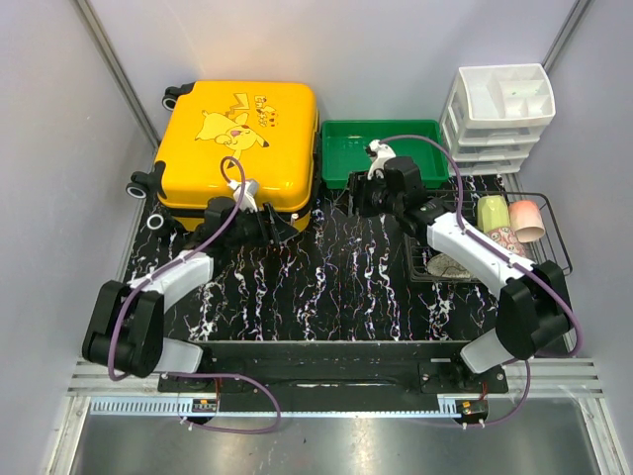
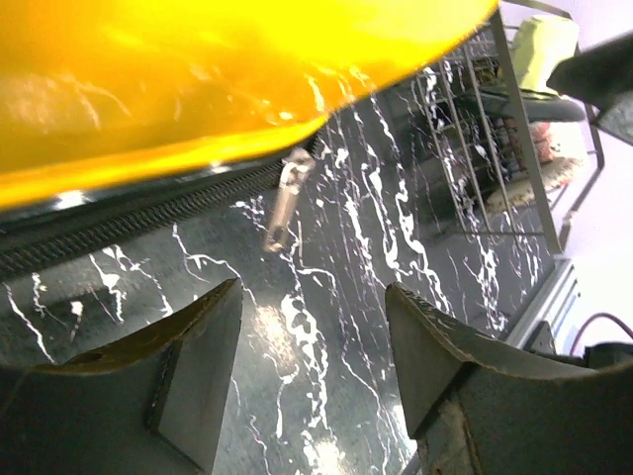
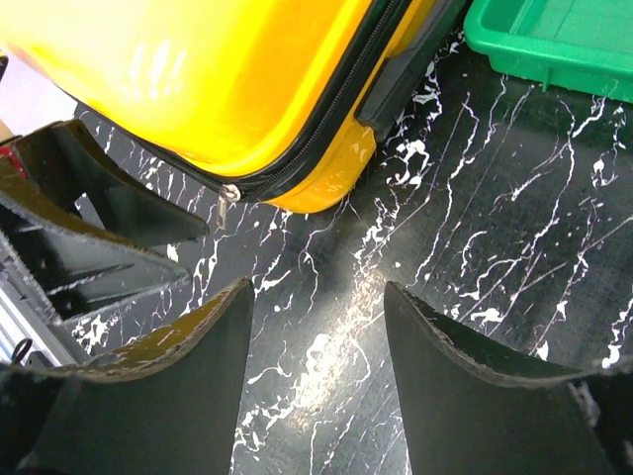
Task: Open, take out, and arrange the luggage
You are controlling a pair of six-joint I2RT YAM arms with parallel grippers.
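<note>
The yellow suitcase with the Pikachu print lies flat and closed at the back left. Its zipper runs along the near side, and a metal zipper pull hangs by the near right corner; the pull also shows in the right wrist view. My left gripper is open and empty at the suitcase's near edge, its jaws just short of the pull. My right gripper is open and empty, well above the table beside the suitcase's right corner, apart from the shell.
A green plastic tray stands right of the suitcase, behind my right gripper. A white drawer unit stands at the back right. A wire rack with cups and a plate is at the right. The table is black marbled.
</note>
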